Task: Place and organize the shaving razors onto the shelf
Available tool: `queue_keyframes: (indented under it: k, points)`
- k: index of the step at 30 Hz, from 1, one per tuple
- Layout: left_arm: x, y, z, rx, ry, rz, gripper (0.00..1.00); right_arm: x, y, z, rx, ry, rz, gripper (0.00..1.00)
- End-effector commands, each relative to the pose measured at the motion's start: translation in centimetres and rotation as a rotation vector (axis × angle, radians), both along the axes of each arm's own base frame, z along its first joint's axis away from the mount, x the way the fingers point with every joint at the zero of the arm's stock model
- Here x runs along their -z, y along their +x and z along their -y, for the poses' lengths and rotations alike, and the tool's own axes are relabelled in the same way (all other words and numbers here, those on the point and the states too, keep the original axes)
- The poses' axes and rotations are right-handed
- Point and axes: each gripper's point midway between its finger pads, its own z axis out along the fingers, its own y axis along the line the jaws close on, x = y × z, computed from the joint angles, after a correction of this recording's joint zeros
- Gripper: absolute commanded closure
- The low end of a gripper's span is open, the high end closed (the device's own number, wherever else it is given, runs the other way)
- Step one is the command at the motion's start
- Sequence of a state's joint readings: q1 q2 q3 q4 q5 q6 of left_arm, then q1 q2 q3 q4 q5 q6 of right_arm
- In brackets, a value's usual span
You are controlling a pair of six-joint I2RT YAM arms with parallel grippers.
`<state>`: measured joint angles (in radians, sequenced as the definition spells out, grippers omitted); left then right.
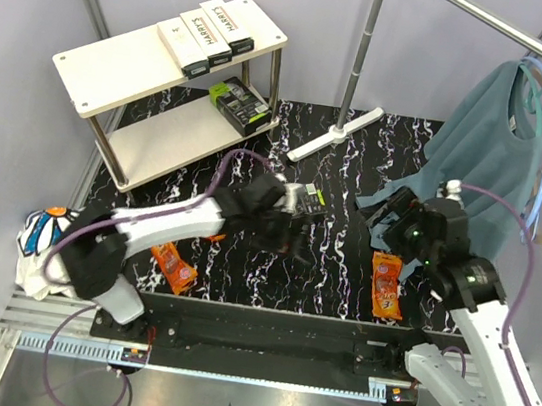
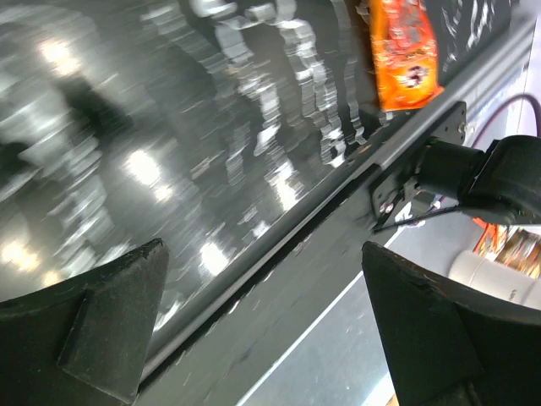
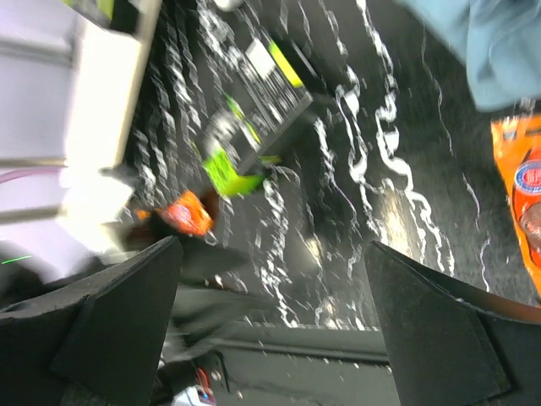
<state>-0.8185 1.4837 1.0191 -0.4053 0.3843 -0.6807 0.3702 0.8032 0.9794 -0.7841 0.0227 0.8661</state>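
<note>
Left tool point(image 2: 262, 334), right tool point(image 3: 270, 330) spread, empty. Fetch step, likely: black-and-lime pack point(image 1: 309, 198) mid-bench wants descent, pinch, carry to shelf point(image 1: 118, 70).

Top board of shelf point(image 1: 118, 70): bare at left, right end taken by three white boxes point(image 1: 212, 35). Lower board: open except for black-and-green pack point(image 1: 238, 106) at right end. Far right of surface point(image 1: 342, 274): blocked by hanging teal shirt point(image 1: 482, 142). Centre-left: crossed by left arm point(image 1: 178, 220).
</note>
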Motion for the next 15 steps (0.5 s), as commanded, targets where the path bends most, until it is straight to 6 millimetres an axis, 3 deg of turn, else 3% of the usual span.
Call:
queue_keyframes:
  k: [1,2,3,4,5,6,7,9,10,15]
  points:
    - [-1.5,0.5,9.0,0.108,-0.103,0.066,0.01,-3.7,-0.5,2.5,0.087,-0.050,0.095,0.00]
    - [-1.2,0.5,10.0,0.123,-0.101,0.061,0.03,-4.0,-0.9,2.7,0.093,-0.051,0.104,0.00]
    - [-2.2,0.7,11.6,0.143,-0.133,0.068,0.03,-4.2,-1.0,3.1,0.108,-0.058,0.111,0.00]
    - [-0.6,0.4,12.7,0.154,-0.114,0.035,0.04,-4.5,-1.1,3.3,0.113,-0.057,0.119,0.00]
    - [-0.5,0.3,13.4,0.164,-0.122,0.025,0.04,-4.7,-1.3,3.5,0.120,-0.058,0.126,0.00]
    - [-1.6,0.2,14.8,0.188,-0.156,0.023,0.05,-4.8,-1.4,3.7,0.126,-0.060,0.133,0.00]
    - [-0.4,0.1,15.6,0.202,-0.145,0.000,0.06,-5.0,-1.4,3.8,0.131,-0.060,0.138,0.00]
    - [-1.2,-0.1,17.2,0.223,-0.175,-0.015,0.07,-5.1,-1.5,3.9,0.133,-0.063,0.144,0.00]
    - [-0.1,-0.1,17.8,0.226,-0.164,-0.034,0.07,-5.1,-1.5,4.0,0.137,-0.064,0.142,0.00]
    - [1.3,0.0,20.4,0.230,-0.175,-0.108,0.09,-5.4,-1.8,4.3,0.146,-0.064,0.158,0.00]
